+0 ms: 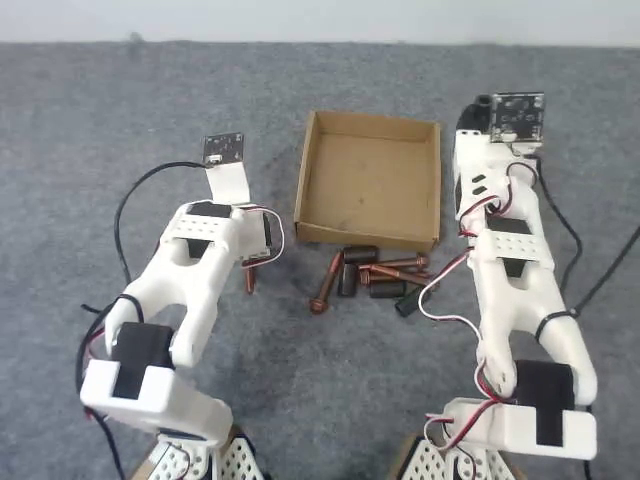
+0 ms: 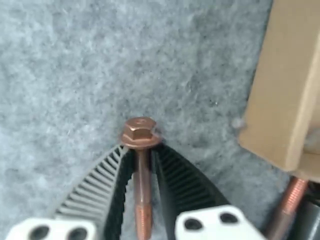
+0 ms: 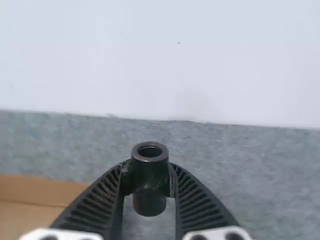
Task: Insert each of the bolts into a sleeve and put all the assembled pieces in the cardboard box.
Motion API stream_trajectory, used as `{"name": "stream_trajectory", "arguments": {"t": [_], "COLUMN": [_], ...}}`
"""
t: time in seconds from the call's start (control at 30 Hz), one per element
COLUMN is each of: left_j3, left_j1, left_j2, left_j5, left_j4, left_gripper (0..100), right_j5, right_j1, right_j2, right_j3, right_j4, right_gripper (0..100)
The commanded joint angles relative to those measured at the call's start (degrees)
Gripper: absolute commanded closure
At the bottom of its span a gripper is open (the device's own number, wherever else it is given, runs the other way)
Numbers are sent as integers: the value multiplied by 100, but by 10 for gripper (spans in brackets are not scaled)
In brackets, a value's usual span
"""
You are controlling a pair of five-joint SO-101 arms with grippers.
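Both loaded: left gripper (image 2: 140,150) low beside the left wall of the box (image 1: 303,180), pinching a bolt (image 2: 139,133); right gripper (image 3: 149,171) raised, clamping a sleeve (image 3: 149,156).

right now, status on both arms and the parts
Left end effector shut on bolt. Right end effector shut on sleeve. Loose bolts, sleeves beside cardboard box.
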Motion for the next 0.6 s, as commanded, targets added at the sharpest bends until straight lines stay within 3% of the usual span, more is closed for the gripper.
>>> {"name": "stream_trajectory", "arguments": {"t": [0.0,0.4,0.57], "left_j3": [-22,-22,-31], "left_j1": [-18,-18,-18], "left_j2": [-396,-387,-387], "left_j5": [-44,-44,-44], "left_j4": [-88,-105,-105], "left_gripper": [990,990,990], "right_j5": [-299,-360,-1389], "right_j1": [-233,-541,-637], "right_j2": [13,1763,1560], "right_j3": [-149,-1266,-501], "right_j4": [-180,-1578,-2879], "right_gripper": [991,991,992]}}
